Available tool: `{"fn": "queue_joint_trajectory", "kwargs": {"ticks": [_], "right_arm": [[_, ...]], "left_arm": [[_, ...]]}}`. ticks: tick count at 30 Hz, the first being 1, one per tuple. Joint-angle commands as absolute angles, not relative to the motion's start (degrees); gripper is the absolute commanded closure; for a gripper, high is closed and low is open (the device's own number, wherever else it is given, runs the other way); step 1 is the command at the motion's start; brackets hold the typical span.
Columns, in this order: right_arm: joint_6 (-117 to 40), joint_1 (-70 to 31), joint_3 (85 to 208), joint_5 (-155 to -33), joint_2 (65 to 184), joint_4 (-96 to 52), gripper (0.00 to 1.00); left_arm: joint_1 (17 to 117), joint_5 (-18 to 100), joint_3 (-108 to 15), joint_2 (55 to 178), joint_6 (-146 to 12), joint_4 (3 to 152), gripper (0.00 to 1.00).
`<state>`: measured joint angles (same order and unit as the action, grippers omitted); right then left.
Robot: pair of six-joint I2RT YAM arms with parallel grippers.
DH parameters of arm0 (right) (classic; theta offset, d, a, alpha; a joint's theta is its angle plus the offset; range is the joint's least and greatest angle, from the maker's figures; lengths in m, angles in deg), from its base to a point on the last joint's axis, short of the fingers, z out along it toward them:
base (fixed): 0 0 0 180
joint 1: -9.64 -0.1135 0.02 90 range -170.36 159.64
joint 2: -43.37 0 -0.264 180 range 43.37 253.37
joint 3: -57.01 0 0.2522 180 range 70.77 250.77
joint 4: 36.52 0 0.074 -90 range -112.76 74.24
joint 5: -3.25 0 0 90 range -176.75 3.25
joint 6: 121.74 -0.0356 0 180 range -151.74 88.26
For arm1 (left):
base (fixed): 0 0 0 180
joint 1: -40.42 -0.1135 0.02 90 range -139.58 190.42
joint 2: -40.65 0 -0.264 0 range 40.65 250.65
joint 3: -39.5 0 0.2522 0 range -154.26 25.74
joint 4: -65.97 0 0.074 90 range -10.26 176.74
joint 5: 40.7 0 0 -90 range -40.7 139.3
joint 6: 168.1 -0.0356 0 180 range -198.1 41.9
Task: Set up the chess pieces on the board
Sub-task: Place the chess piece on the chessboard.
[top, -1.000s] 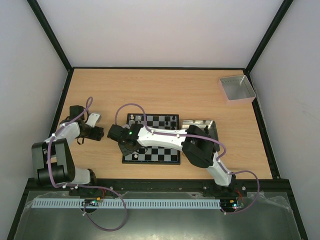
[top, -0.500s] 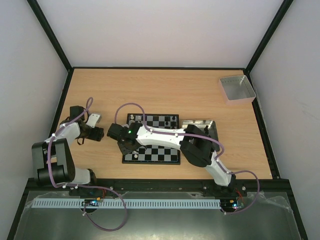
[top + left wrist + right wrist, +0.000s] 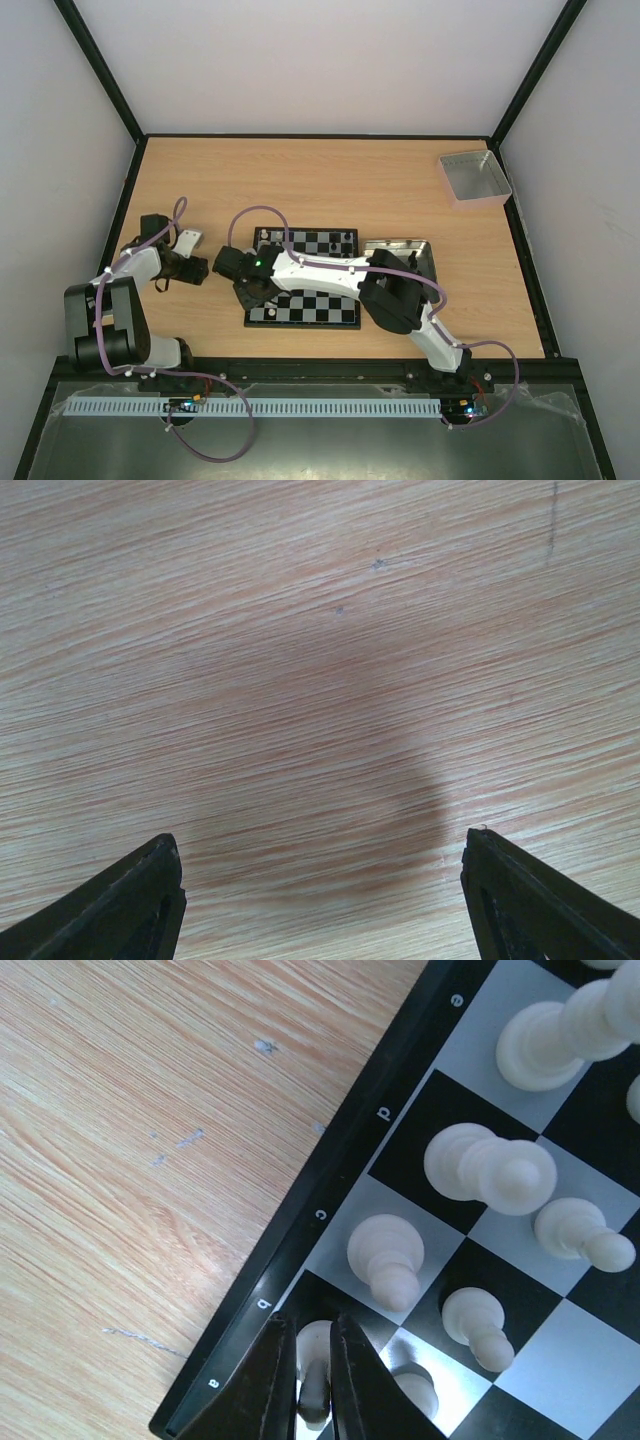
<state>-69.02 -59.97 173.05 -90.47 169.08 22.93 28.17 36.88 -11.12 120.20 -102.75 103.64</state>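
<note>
The board [image 3: 312, 311] lies mid-table, with whitish pieces along its left side and a few pieces [image 3: 347, 237] on its far row. My right gripper [image 3: 246, 291] reaches across to the board's left edge. In the right wrist view it [image 3: 308, 1328] is shut on a whitish chess piece [image 3: 316, 1345] over the black square by the letter b on the dark border [image 3: 330, 1200]. Other whitish pieces stand on neighbouring squares: one [image 3: 385, 1257] by c, one [image 3: 487, 1165] by d, one [image 3: 548, 1040] by e. My left gripper [image 3: 204, 268] is open and empty over bare wood [image 3: 320, 730], left of the board.
A silver-grey tin [image 3: 410, 250] lies right of the board, partly under the right arm. A grey square tray [image 3: 474, 177] sits at the far right corner. Dark rails edge the table on all sides.
My right gripper has shifted slightly left at the board's left edge, still shut on the piece. The left arm has barely moved.
</note>
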Motion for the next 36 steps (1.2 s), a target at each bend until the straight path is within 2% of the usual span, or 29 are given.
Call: {"fn": "queue_joint_trajectory", "kwargs": {"ticks": [1, 31, 36], "right_arm": [[-68.4, -59.7, 175.3, -90.6, 169.8, 23.1, 0.90], [-68.9, -59.2, 174.9, -88.2, 165.4, 25.4, 0.88], [-69.1, -58.9, 175.0, -87.5, 162.1, 26.2, 0.84]], "left_arm": [[27.8, 36.6, -10.3, 120.2, -103.3, 103.6, 0.24], [27.9, 36.2, -10.7, 120.2, -103.7, 104.7, 0.24], [27.8, 36.5, -10.9, 120.6, -103.8, 104.8, 0.24]]}}
